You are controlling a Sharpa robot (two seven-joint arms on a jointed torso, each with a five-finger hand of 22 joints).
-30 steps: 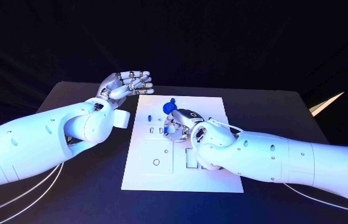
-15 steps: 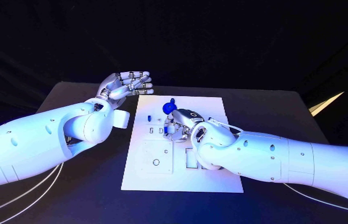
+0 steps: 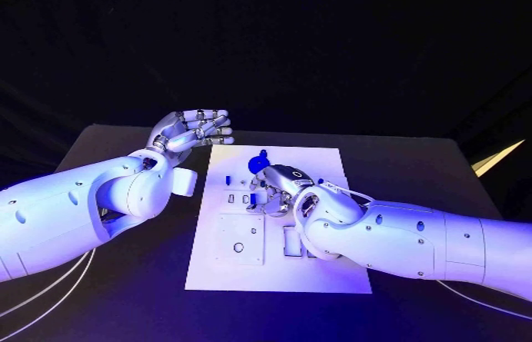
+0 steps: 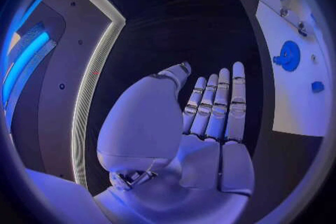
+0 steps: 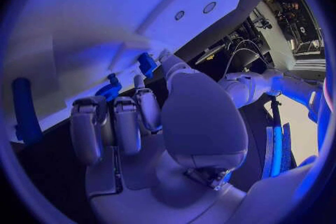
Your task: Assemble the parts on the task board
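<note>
Left hand [image 3: 194,131] raised beside task board [image 3: 321,273], fingers [image 4: 224,101] spread, empty. Right hand [image 3: 280,188] over board, fingers [image 5: 115,123] curled; hold unclear.

Dim blue-violet light; wrist views bend at edges.

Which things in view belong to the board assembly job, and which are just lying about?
Part of the job:
- task board
- round blue part at the board's far end
- small blue part near the board's left edge
- right hand, over the board
- left hand, raised beside the board, holding nothing

Just there:
- black table
</note>
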